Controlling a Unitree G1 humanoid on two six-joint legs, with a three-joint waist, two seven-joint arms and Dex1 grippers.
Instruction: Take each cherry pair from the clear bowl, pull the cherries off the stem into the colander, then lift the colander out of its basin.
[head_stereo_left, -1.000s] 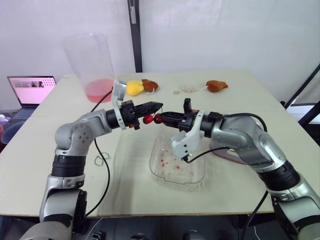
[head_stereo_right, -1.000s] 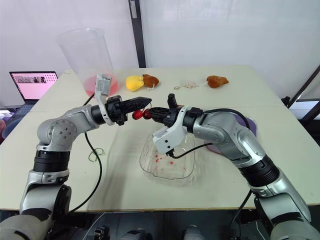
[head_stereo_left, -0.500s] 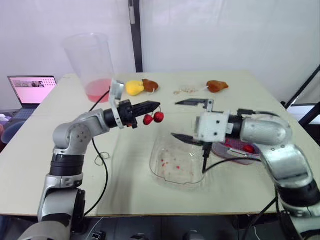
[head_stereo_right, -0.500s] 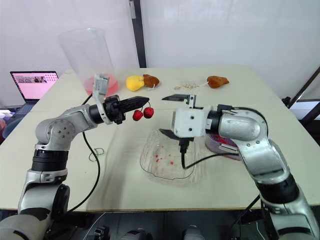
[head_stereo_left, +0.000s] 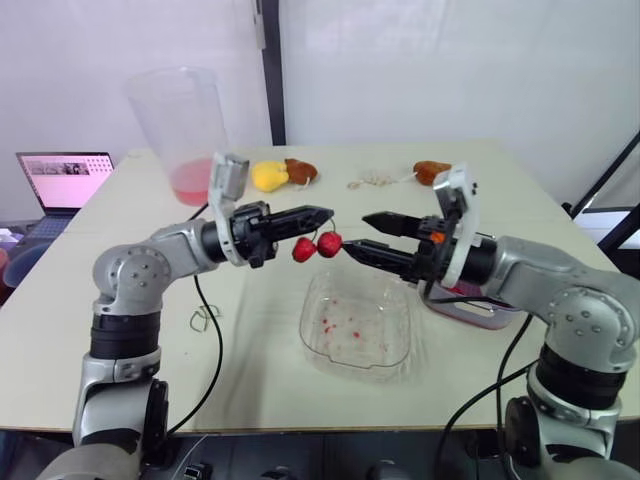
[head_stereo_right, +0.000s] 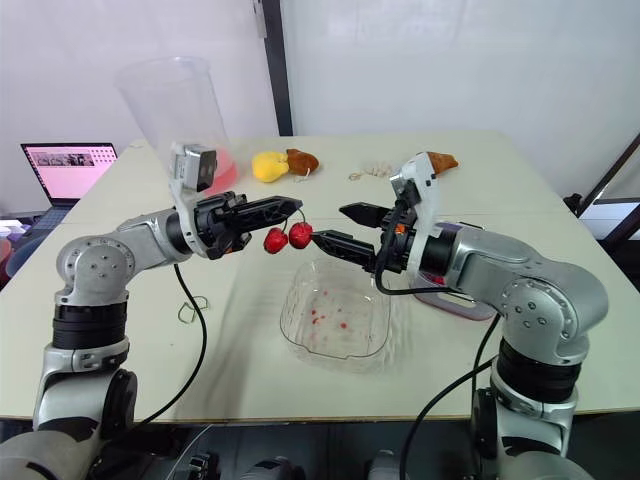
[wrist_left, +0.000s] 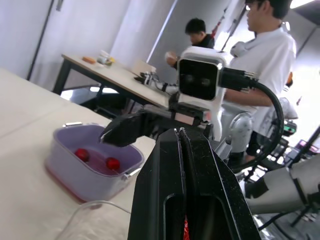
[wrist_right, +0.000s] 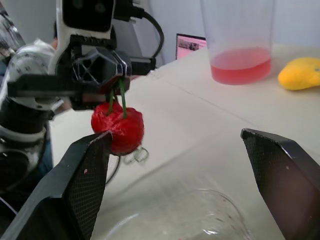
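My left gripper (head_stereo_left: 326, 212) is shut on the green stem of a cherry pair (head_stereo_left: 317, 246), which hangs in the air above the far edge of the clear bowl (head_stereo_left: 383, 347). The bowl holds only red stains. My right gripper (head_stereo_left: 356, 232) is open and points at the cherries from the right, its lower fingertip almost touching one. In the right wrist view the cherry pair (wrist_right: 119, 127) hangs by one of the fingers (wrist_right: 80, 185). The purple basin (head_stereo_left: 478, 308) sits behind my right arm, and two cherries (wrist_left: 97, 158) lie inside it.
A tall clear cup (head_stereo_left: 185, 130) with pink liquid stands at the back left, beside a yellow toy (head_stereo_left: 267, 176) and a brown toy (head_stereo_left: 300, 170). Another brown toy (head_stereo_left: 434, 172) lies at the back right. A laptop (head_stereo_left: 63, 180) sits off to the left.
My right gripper, shut at the cherries a second ago, opened, swung away right and is back at them, open. The left gripper moved slightly right, still holding the pair.
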